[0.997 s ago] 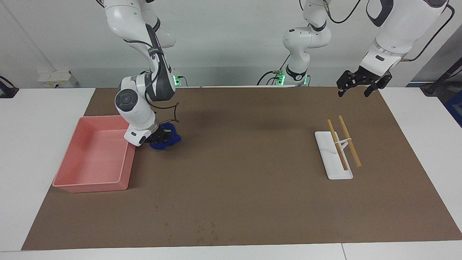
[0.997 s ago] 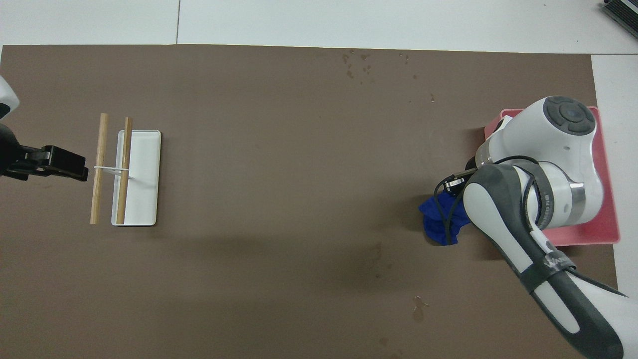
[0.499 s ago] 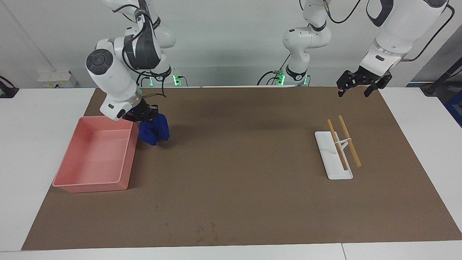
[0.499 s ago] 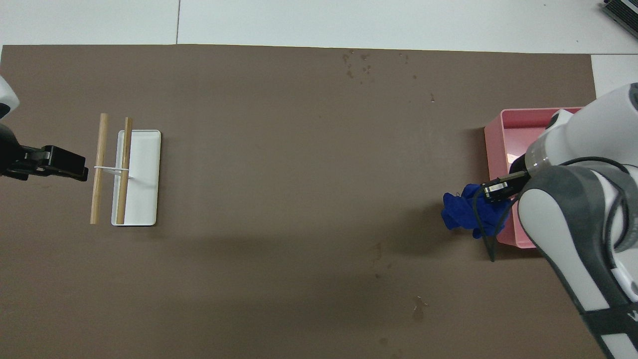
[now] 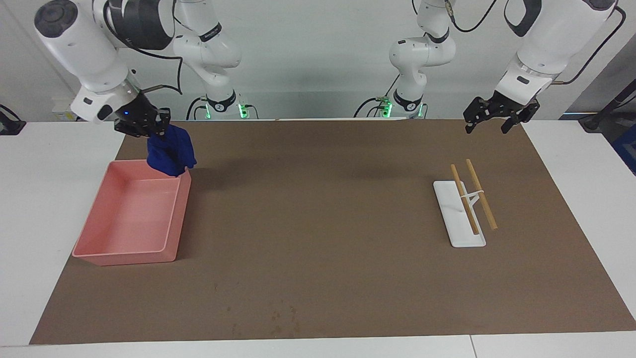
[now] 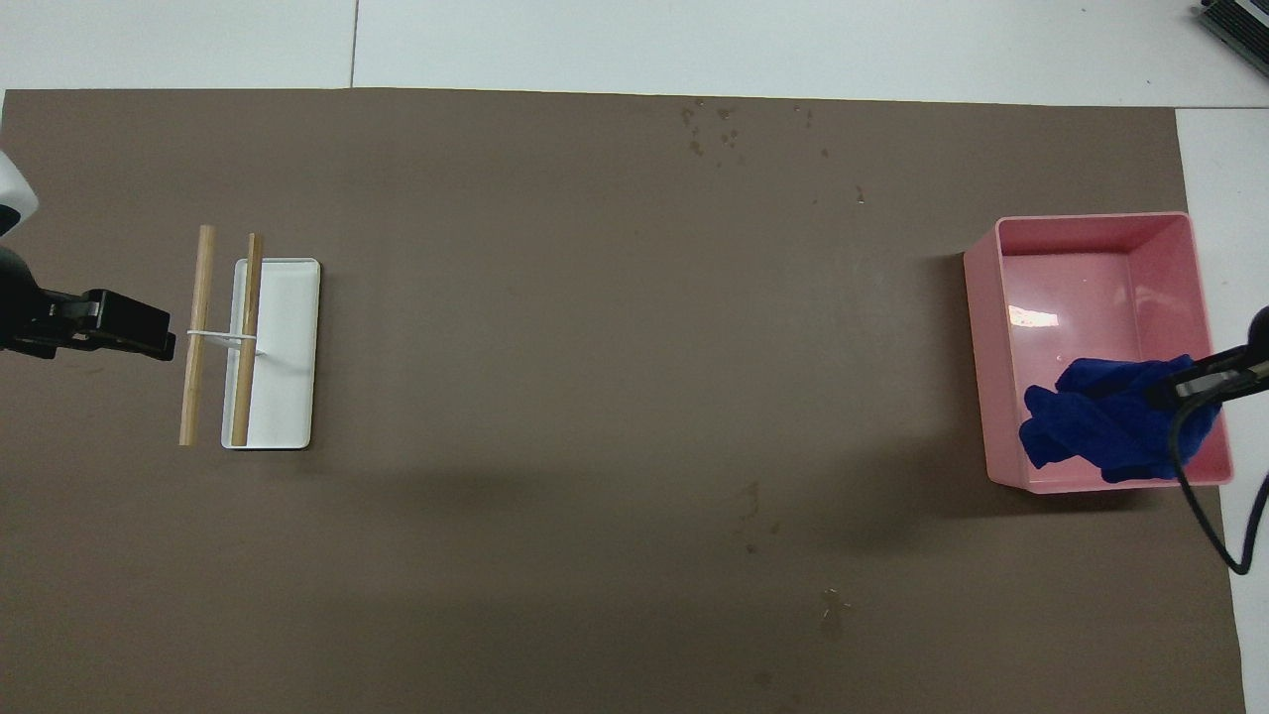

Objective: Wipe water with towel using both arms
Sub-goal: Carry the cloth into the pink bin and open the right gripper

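Since the earlier frame the right gripper has gone up from the brown mat to upper left of the facing view, jaws pinching the royal-blue soft cloth towel, which hangs over the pink plastic bin corner. Left gripper waits upper right, jaws spread. White tray with wooden sticks sits right of centre.

Overhead view: towel at right over the bin; left gripper at left edge. Can't make out the water.
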Motion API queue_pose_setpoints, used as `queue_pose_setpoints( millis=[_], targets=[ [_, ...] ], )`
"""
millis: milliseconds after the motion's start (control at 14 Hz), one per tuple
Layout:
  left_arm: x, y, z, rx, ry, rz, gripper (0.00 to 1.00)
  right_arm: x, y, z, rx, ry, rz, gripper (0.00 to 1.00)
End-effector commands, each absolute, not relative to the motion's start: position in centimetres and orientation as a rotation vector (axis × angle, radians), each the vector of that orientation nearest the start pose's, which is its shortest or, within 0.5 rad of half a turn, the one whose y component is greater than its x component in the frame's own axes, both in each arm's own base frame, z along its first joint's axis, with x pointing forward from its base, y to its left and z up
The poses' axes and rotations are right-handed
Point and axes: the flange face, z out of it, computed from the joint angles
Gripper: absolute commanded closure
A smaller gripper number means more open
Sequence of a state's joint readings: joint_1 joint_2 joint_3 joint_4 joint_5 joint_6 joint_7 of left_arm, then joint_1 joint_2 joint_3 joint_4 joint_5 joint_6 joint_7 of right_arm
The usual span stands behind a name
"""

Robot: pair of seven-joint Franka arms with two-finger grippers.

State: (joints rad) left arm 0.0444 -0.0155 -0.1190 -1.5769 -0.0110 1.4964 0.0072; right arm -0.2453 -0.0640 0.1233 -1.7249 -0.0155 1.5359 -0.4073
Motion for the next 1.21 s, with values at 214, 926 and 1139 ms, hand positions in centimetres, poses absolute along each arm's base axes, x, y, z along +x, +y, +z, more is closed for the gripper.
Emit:
queue_pose_setpoints(
  millis=[214,926,1139],
  targets=[
    [53.5,-4.0,62.4,-3.127,0.131,0.086,0.00,53.8,-10.6,58.1,-3.180,-0.793,0.063,1.00],
    [53.5,-4.0,62.4,-3.127,0.131,0.086,0.00,54.8,-11.1,48.9,-3.178,-0.838,-0.052,0.00],
    [53.5,-4.0,62.4,-3.127,0.131,0.086,0.00,54.9,-10.9,49.3,-3.179,-0.835,-0.051,0.00]
  ],
)
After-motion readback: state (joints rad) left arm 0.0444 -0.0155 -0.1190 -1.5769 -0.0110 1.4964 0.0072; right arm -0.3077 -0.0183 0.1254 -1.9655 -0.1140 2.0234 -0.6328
